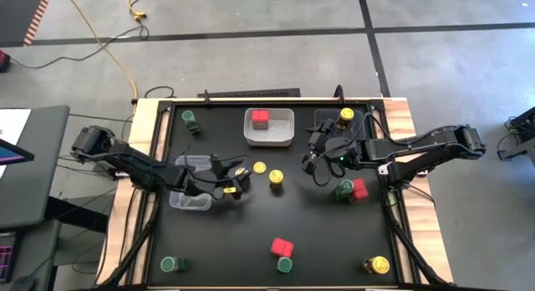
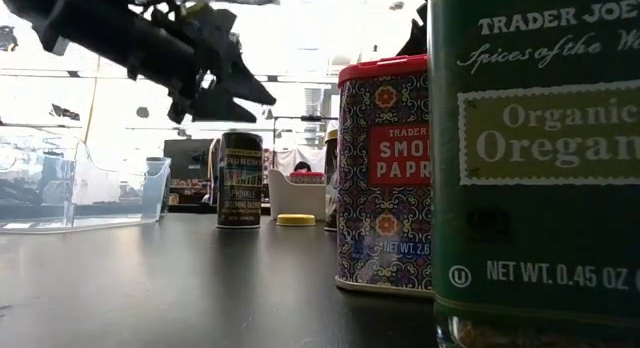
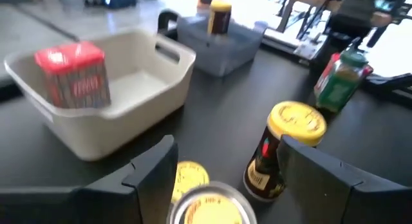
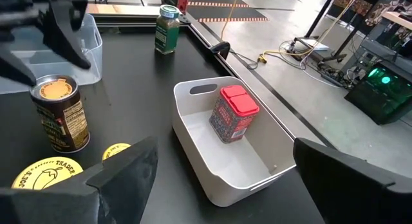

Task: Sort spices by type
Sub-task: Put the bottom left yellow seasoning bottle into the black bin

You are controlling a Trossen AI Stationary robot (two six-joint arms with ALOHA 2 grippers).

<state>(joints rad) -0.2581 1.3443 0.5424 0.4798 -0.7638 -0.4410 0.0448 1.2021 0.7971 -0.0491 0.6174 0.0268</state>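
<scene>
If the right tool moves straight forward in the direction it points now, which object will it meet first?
Most likely the white bin holding one red box: in the right wrist view it sits directly ahead between the open right tool's fingers. Depth is unclear, so the tool might pass above the bin's near rim.

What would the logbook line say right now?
left pincer open above lidless brown spice jar | right pincer open, facing white plastic tray holding red square-topped box

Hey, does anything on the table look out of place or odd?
Yes: a yellow lid lies loose on the table beside a lidless jar, which stands open just below the left gripper.
</scene>
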